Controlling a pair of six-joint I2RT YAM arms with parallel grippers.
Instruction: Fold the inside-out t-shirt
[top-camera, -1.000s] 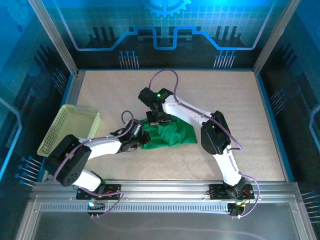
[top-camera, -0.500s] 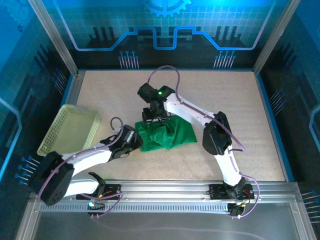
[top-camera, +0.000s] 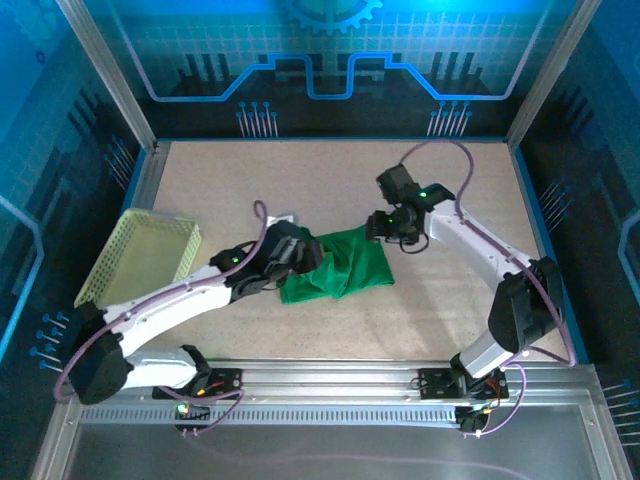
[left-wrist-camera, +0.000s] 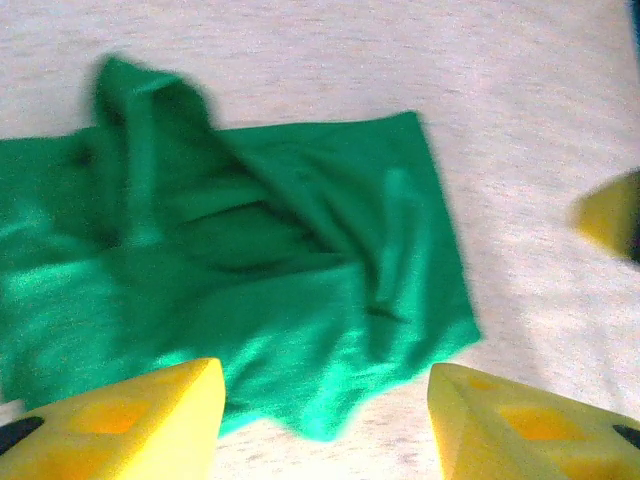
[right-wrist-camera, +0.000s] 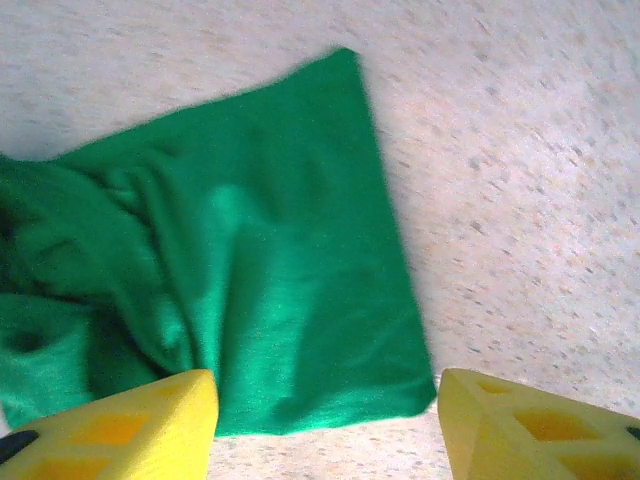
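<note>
Hovering at the left edge of the cloth, the left gripper (top-camera: 305, 258) has its jaws spread and empty. The inside-out t-shirt (top-camera: 345, 268) lies mid-table (top-camera: 480, 180) in a rumpled, partly folded heap. At its upper right corner the right gripper (top-camera: 378, 230) is likewise spread, holding nothing. This looks like a pause between folds. Next, each gripper needs a fresh pinch on an edge, and the bunched left side wants flattening. The perforated basket (top-camera: 145, 258) sits well off left. Only the shirt's wrinkles seem to hinder.
</note>
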